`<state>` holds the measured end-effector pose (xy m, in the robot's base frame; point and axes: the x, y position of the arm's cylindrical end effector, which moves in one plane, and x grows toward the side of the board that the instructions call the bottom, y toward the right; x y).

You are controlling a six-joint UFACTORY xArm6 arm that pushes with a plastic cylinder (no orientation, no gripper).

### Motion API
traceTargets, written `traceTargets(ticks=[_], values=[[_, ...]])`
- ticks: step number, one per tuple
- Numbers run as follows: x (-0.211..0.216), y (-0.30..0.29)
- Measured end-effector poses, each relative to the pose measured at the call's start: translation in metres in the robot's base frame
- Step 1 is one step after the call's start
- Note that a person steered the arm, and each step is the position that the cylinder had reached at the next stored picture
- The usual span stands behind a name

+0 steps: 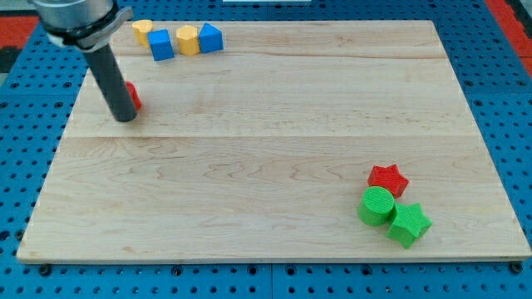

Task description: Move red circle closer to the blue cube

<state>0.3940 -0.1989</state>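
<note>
Wooden board [274, 166] on blue pegboard, seen from above. Upper left of frame: my tip [125, 117] is down on the board w/ nothing gripped, as it has no jaws, touching the red circle [133, 96], which peeks out at the rod's right, mostly hidden. Just above & right: yellow block [143, 31], blue cube [161, 45], yellow block [188, 39], blue block [211, 37] in a row. Lower right: red star [388, 179], green cylinder [376, 205], green star [408, 224]. Circle likely light, rigid, slides easily; push from its lower-left edge, as an off-centre nudge could spin it away

Wooden board [274, 174], eight coloured blocks at two opposite corners
</note>
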Motion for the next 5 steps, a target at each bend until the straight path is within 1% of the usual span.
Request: traceTargets(ticks=[1,2,3,4,5], values=[[-0.045,0.010],[-0.067,0.016],[-0.037,-0.002],[-0.056,-0.035],[-0.085,-0.010]])
